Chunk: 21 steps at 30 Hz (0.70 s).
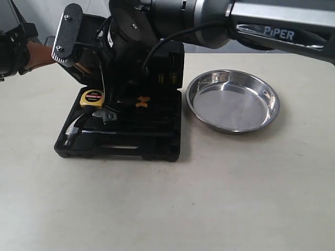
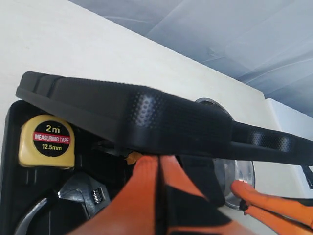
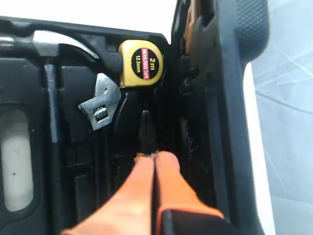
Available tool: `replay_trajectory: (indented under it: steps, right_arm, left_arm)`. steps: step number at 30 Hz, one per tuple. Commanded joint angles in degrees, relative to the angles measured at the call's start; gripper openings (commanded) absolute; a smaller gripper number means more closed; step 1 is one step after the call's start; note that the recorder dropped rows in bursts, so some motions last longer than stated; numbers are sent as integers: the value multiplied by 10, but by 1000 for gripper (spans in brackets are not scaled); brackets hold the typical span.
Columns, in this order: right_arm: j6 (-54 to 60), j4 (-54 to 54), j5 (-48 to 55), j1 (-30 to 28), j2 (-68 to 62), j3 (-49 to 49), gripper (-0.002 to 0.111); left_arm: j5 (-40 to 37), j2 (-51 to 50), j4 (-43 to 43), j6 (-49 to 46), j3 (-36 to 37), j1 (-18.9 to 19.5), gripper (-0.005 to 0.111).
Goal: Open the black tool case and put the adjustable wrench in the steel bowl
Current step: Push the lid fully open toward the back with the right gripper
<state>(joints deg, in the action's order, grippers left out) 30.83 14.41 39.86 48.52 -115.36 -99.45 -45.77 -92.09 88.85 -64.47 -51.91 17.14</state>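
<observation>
The black tool case (image 1: 120,151) stands open on the tabletop (image 1: 220,198), its lid (image 1: 171,68) raised upright behind the tray; the steel bowl (image 1: 233,102) sits just beside the case, on its right in the exterior view.

The adjustable wrench (image 3: 100,107) lies in the case's tray, not in the bowl; its silver head rests close by the yellow measuring tape (image 3: 142,61), between the tape and the hammer (image 3: 51,44), whose shaft runs along the tray's front side; the wrench's black handle I cannot pick out against the black moulding.

My right pincer (image 3: 152,156) reaches across the middle, high above the tray; its orange fingers (image 3: 129,191) are pressed together, tip to tip; in my right wrist view they end just short of a dark pointed tool tip (image 3: 145,127), beside the wrench's head and apart from it.

My left pincer (image 1: 48,56) comes in from the left edge of the exterior view, at the lid's side; in my left wrist view its orange sits beneath the lid's textured edge, with the tape and the wrench's head beyond; that pincer is together, not clamped on the lid.
</observation>
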Motion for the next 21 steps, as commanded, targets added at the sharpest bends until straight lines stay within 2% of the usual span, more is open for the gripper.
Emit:
replay_trajectory:
  steps: [1,13,21]
  right_arm:
    - [-2,6,-38,-12,-5,-3,0]
    - [-10,8,-62,-44,-12,-3,0]
    - [-10,20,-72,-45,-12,-3,0]
  left_arm:
    - [-6,1,9,-2,-4,0,0]
    - [-6,1,5,-2,-4,0,0]
    - [-4,1,5,-2,-4,0,0]
